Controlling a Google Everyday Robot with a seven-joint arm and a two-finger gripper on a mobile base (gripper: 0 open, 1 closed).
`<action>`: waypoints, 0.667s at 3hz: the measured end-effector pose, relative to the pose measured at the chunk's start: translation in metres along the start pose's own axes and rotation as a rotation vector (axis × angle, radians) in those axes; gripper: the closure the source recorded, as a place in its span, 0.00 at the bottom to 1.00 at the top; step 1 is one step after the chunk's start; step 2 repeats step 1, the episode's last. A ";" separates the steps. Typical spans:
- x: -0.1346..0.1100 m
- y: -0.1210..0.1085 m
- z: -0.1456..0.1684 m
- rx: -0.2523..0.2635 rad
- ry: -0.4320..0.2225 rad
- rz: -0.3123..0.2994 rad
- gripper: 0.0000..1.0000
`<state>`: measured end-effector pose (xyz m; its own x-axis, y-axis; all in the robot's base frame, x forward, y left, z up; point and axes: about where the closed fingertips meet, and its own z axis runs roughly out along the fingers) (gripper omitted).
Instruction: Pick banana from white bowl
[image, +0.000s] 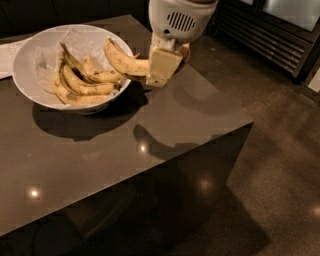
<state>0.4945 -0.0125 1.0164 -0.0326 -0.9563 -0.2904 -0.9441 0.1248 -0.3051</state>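
Observation:
The large yellow banana (122, 61) with brown flecks hangs in the air over the right rim of the white bowl (30, 52). My gripper (162, 65) comes down from the top and is shut on the banana's right end, and its cream finger (163, 66) covers that end. The banana's left tip points up and left over the bowl. The bowl stands at the table's back left, lined with crinkled white paper, and holds several smaller bananas (82, 85).
The dark glossy table (165, 130) has its right corner near the middle right, with dark floor beyond. A flat white sheet (6, 57) lies left of the bowl. A dark slatted appliance front (270, 35) stands at the back right.

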 end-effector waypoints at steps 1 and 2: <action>0.000 0.000 0.000 0.000 0.000 0.000 1.00; 0.000 0.000 0.000 0.000 0.000 0.000 1.00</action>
